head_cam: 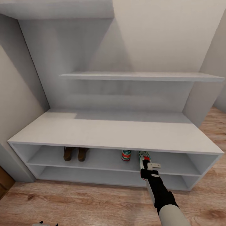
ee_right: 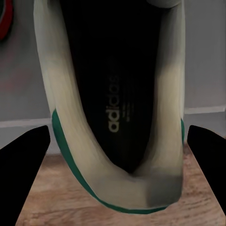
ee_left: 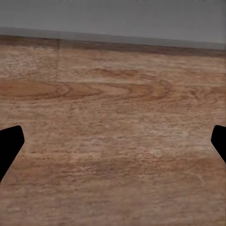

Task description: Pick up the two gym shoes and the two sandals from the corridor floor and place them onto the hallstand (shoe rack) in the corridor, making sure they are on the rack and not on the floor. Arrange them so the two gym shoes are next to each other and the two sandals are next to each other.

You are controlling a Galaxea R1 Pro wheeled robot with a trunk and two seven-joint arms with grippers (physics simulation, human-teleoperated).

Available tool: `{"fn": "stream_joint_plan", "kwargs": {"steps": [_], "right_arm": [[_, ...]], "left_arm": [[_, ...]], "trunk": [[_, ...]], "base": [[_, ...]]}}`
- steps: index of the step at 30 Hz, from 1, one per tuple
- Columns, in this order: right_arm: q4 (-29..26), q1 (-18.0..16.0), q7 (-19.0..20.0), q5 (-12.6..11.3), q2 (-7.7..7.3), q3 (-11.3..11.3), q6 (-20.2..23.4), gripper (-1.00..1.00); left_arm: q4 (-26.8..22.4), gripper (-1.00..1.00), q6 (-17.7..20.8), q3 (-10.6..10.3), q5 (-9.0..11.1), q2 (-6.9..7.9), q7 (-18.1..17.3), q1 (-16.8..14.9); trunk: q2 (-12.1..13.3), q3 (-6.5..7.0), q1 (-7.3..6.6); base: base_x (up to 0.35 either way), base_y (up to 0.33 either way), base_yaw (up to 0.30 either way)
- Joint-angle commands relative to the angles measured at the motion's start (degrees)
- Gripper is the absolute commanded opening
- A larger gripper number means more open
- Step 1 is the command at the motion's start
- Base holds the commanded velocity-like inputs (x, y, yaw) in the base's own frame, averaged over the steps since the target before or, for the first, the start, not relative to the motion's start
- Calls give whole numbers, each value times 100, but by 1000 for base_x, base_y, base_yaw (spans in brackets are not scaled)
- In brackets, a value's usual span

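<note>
- Right claw [head_cam: 147,164], lower centre-right of the head view: at the upper shelf's front edge; its fingers [ee_right: 23,174] stand wide either side of the second gym shoe [ee_right: 113,103]. Whether they grip it, I cannot tell.
- First gym shoe [head_cam: 126,155]: on that shelf, just left.
- Two sandals [head_cam: 75,153]: side by side, further left on the hallstand [head_cam: 113,131].
- Left claw [ee_left: 113,146]: spread wide, empty over the corridor floor [ee_left: 113,94].
- Judgement: task nearly complete; releasing this shoe remains.
</note>
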Motion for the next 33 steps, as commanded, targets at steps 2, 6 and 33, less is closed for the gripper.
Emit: {"fn": "stream_joint_plan", "kwargs": {"steps": [2,6,33], "right_arm": [[-3,2,16,-15,7,-18,25,-100],[-3,2,16,-14,7,-18,25,-100],[-3,2,16,-16,7,-18,25,-100]], "left_arm": [[8,100,11,10,60,0,-58,-5],[8,100,8,10,60,0,-58,-5],[8,100,13,10,60,0,-58,-5]], "trunk": [[-1,-6,2],[-1,-6,2],[-1,-6,2]], "base": [[135,0,0],[152,0,0],[55,15,0]]}}
